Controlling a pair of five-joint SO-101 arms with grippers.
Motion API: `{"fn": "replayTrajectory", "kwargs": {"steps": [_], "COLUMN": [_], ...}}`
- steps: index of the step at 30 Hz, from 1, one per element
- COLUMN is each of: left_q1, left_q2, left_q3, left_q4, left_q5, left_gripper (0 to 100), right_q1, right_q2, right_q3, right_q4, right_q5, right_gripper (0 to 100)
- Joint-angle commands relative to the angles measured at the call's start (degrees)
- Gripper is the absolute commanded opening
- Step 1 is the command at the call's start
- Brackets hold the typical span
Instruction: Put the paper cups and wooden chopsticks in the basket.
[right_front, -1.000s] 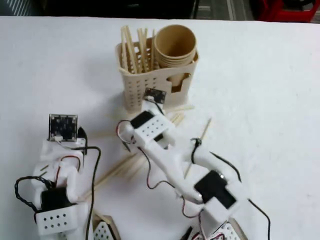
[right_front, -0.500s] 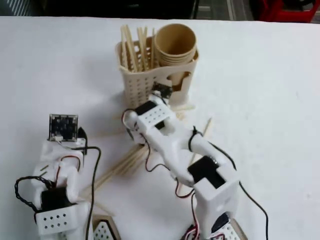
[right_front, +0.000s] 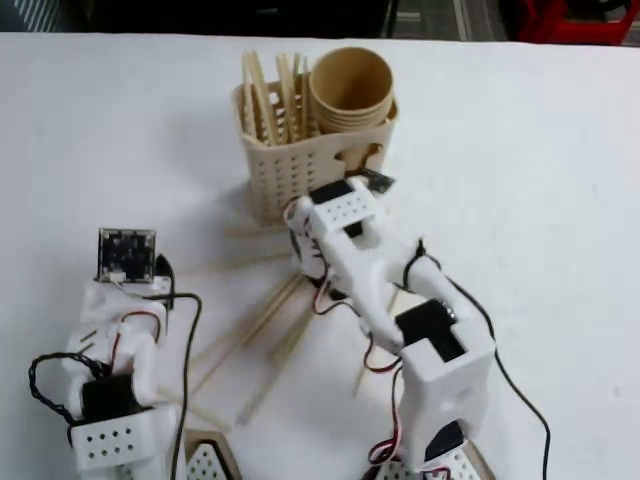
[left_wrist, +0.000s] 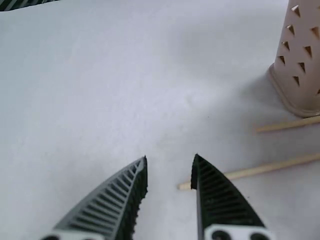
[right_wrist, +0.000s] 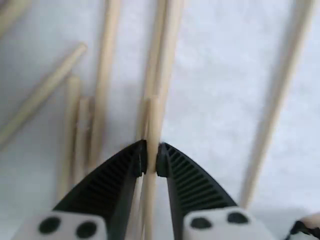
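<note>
Several loose wooden chopsticks (right_front: 250, 325) lie on the surface (right_front: 520, 150) right in front of the basket (right_front: 285, 185), the right gripper (right_wrist: 151, 150) is pinching one chopstick (right_wrist: 152, 117) near its end, the left gripper (left_wrist: 170, 167) is gaping over bare surface, and since these look light, stiff and roll-prone, a mid-length grab seems safer.

bare tabletop (right_front: 530, 180) lies wide open right of the basket (right_front: 285, 185) and far to its left. the basket's mouth is crowded: cups (right_front: 350, 85) fill one side, upright chopsticks (right_front: 265, 95) the other. the right arm (right_front: 370, 270) stands just beside the basket's near wall, barring that side. loose chopsticks (right_front: 262, 312) fan across the tabletop between the arms. the left end effector (left_wrist: 169, 165), fingers apart, faces bare tabletop, with two loose chopsticks and the basket's corner off to one side.
</note>
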Motion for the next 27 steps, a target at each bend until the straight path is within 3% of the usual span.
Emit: {"fn": "replayTrajectory", "kwargs": {"steps": [1,20,27], "left_q1": [-0.57,-0.57,-0.57], "left_q2": [-0.75,-0.75,-0.75], "left_q3": [-0.18,-0.18,-0.18], "left_q4": [0.09,0.09,0.09], "left_q5": [-0.44,-0.44,-0.44], "left_gripper": [16,16,16], "right_q1": [2.95,13.93,17.36], "right_q2": [-0.40,-0.40,-3.82], "right_q3": [-0.44,-14.51,-15.47], "right_q4": [2.86,20.09,20.26], "right_q5": [0.18,0.26,8.09], "right_gripper": [1.7,1.6,1.6]}}
